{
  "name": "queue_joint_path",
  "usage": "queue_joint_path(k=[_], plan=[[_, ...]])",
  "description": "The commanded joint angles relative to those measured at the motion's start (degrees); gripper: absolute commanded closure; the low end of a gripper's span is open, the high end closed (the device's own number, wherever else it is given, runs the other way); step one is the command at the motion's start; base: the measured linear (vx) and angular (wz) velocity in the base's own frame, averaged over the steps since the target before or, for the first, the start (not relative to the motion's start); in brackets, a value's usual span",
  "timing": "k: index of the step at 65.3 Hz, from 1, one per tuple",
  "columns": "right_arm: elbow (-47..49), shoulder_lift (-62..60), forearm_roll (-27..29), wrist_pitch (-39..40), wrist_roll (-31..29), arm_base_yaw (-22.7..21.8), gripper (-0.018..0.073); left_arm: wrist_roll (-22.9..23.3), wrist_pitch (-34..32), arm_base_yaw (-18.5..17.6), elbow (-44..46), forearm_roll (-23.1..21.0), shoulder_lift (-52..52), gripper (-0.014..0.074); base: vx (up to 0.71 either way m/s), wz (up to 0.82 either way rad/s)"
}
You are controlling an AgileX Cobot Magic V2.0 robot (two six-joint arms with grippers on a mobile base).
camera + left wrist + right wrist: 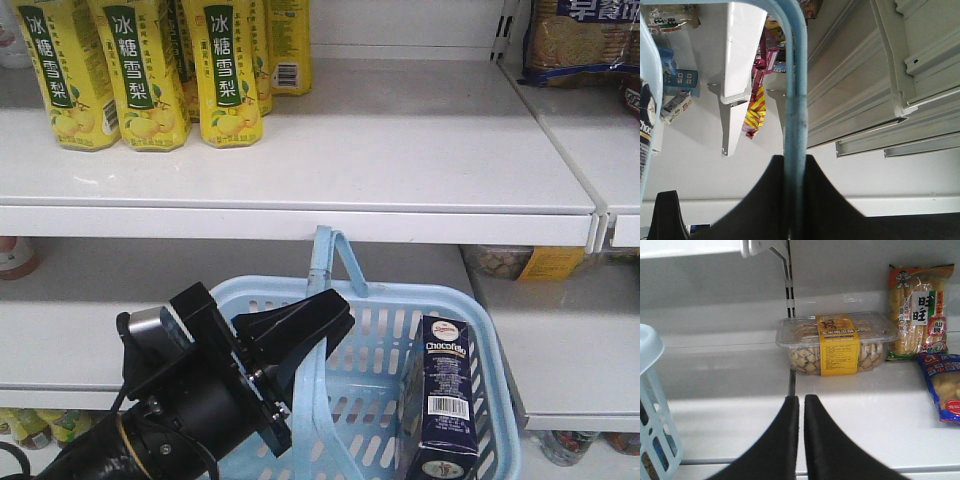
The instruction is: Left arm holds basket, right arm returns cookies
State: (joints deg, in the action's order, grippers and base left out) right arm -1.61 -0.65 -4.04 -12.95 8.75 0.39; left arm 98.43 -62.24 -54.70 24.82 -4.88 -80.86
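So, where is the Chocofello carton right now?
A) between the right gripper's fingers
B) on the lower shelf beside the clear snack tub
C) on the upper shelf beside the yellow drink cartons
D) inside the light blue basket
D: the Chocofello carton stands upright inside the basket, and the right gripper is shut on nothing.

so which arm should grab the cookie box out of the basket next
Right. The left gripper is shut on the basket handle, so it is busy holding. The right gripper is empty, jaws closed, beside the basket where the cookie box stands upright; it would need to open first.
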Motion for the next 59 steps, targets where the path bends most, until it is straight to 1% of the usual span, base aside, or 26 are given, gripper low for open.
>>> queue_joint_path(k=[1, 59], plan=[[-1.02, -0.71, -0.37, 4.04, -0.12, -0.36, 0.0565, -0.27, -13.77, 0.34, 1.53, -4.0, 2.22, 0.0599, 0.01, 0.03], [-1.02, -0.71, -0.37, 4.04, -0.12, -0.36, 0.0565, -0.27, -13.77, 0.34, 1.53, -4.0, 2.22, 0.0599, 0.0, 0.0]])
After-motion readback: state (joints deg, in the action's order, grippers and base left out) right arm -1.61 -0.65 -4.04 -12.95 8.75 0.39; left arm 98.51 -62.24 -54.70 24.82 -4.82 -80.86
